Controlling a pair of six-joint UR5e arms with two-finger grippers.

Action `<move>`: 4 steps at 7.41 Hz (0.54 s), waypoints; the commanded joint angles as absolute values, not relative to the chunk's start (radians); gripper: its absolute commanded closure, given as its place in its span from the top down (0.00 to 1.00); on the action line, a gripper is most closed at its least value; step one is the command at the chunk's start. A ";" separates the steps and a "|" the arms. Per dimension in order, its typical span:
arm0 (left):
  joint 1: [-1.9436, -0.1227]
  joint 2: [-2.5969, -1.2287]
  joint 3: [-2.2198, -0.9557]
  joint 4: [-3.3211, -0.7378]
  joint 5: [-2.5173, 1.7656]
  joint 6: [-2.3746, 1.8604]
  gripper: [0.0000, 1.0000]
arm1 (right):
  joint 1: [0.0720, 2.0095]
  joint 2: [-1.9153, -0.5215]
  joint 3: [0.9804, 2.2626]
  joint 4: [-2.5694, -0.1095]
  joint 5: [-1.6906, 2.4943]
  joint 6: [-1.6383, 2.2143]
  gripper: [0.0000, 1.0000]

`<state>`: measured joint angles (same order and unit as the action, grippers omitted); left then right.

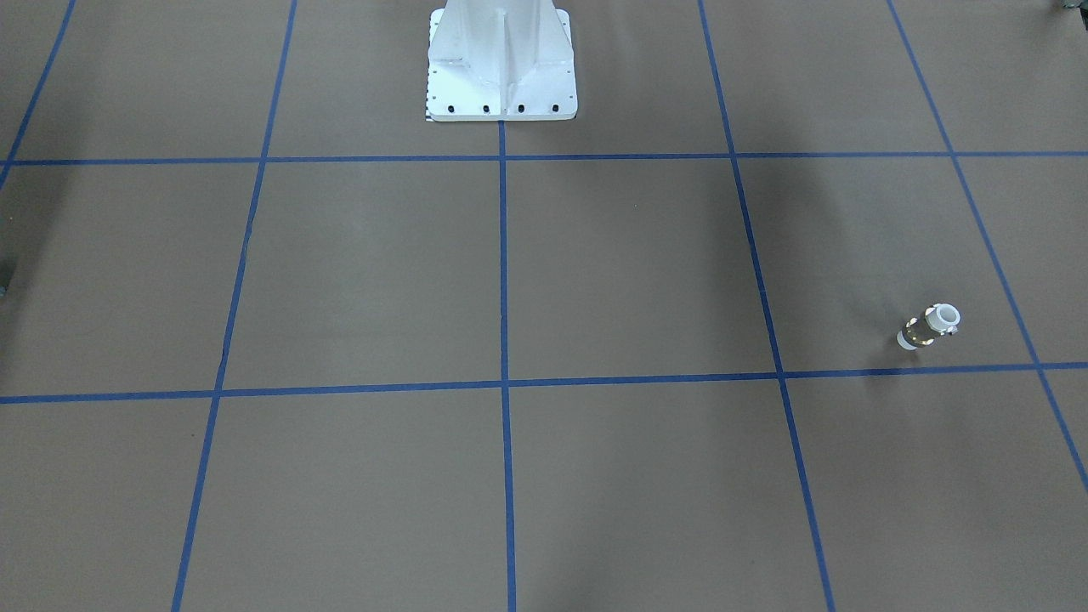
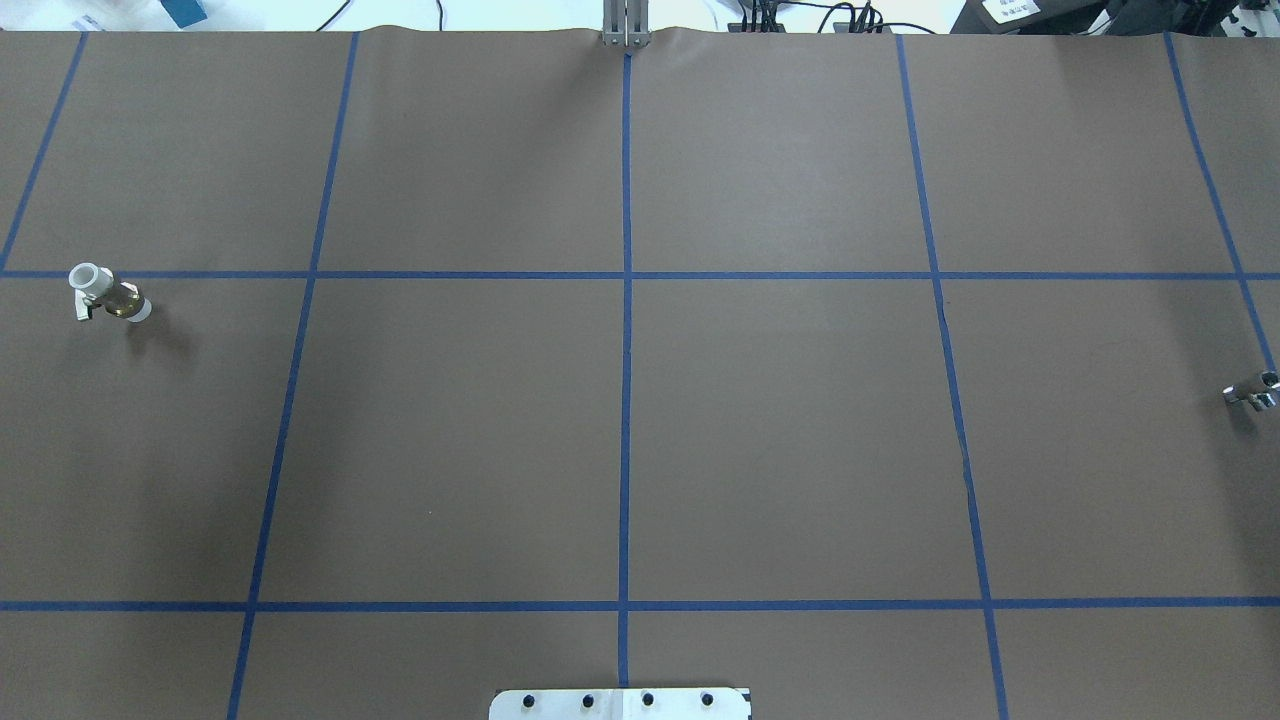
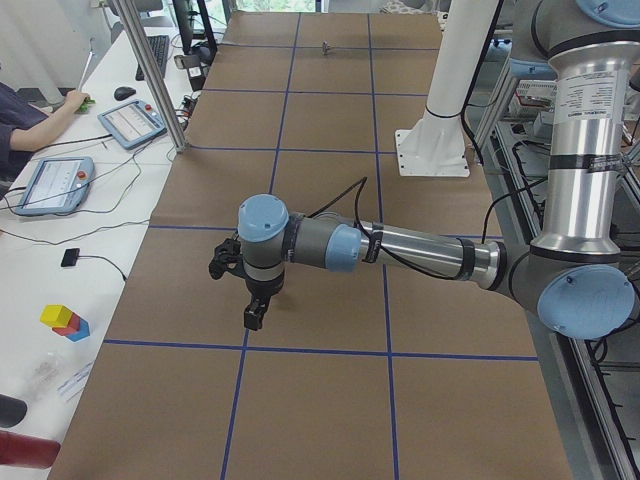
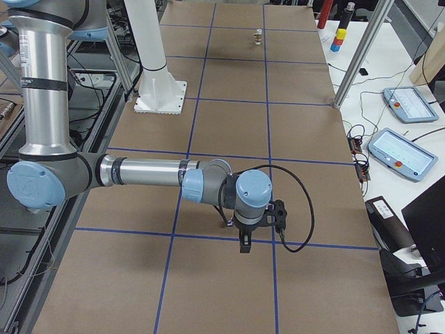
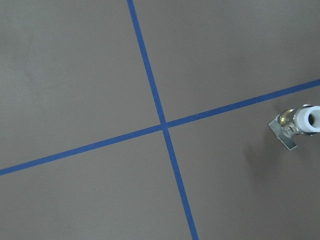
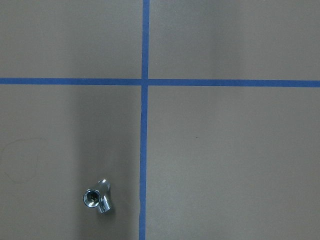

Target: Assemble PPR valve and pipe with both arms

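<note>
The PPR valve point(image 1: 929, 326), brass in the middle with white collars and a small silver lever, lies on the brown table at its left end point(image 2: 107, 292). It shows at the right edge of the left wrist view point(image 5: 297, 125). The pipe point(image 2: 1255, 390), a short silvery stub with a dark bore, lies at the table's right end and shows low in the right wrist view point(image 6: 97, 197). My left gripper point(image 3: 253, 318) hangs over the table's left end. My right gripper point(image 4: 243, 245) hangs over the right end. Both show only in the side views, so I cannot tell open or shut.
The white bolted pedestal point(image 1: 501, 76) stands at the robot's side of the table, mid-width. Blue tape lines point(image 2: 626, 300) divide the brown surface into squares. Tablets point(image 3: 52, 185) and cables lie on the white bench beyond the far edge, with an operator seated there.
</note>
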<state>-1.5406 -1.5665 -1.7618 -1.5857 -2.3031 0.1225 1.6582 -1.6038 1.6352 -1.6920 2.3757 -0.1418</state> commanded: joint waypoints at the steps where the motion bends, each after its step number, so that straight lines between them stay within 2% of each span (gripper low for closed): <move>1: -1.438 -1.598 -1.846 -1.579 -2.306 -0.001 1.00 | 1.658 -1.601 1.637 -1.692 2.376 -0.146 0.99; 3: -1.254 -1.631 -1.882 -1.589 -2.293 -0.267 1.00 | 1.658 -1.601 1.637 -1.692 2.376 -0.146 0.99; 4: -1.218 -1.632 -1.867 -1.642 -2.295 -0.361 1.00 | 1.658 -1.601 1.637 -1.692 2.376 -0.146 0.99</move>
